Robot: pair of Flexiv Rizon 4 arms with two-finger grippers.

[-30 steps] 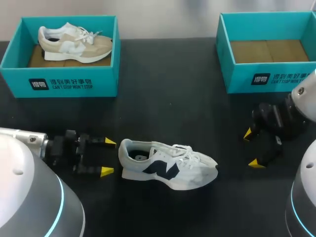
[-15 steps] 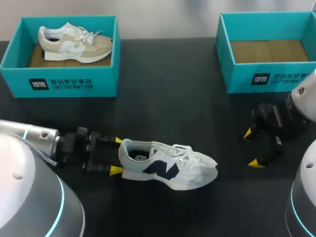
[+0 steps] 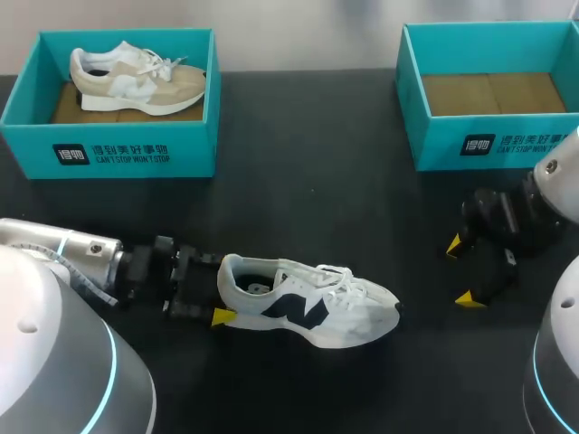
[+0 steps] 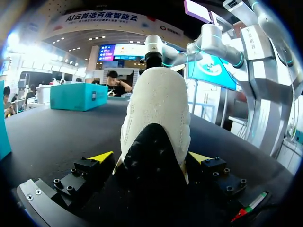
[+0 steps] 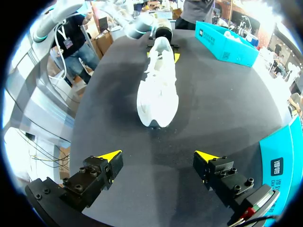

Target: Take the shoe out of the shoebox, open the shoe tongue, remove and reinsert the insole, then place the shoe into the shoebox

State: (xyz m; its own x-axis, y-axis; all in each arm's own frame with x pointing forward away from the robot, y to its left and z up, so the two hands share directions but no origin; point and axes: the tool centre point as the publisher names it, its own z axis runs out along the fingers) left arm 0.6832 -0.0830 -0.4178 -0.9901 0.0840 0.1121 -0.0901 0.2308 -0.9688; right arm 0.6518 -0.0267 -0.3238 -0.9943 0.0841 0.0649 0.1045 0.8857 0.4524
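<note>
left gripper [image 3: 220,289] had advanced along the table [image 3: 298,199] over the last second, from just short of the white shoe [image 3: 308,303] to straddling its heel; fingers kept the same wide spread throughout, so jaws stood open, not clamped; in the left wrist view the heel filled the gap between the yellow tips, one each side, contact not clear; shoe itself had not shifted; it lay on its sole on the bare table, toe toward the right arm, out of the empty shoebox [image 3: 488,145] at the far right; second shoebox [image 3: 109,154] at far left held a beige shoe [image 3: 136,80], untouched; judged: removal step done, heel being secured ahead of work on the tongue; left arm low, near level, reaching in from the left edge; right gripper [image 3: 461,271] unmoved, open, empty, well apart from the toe, facing it.
</note>
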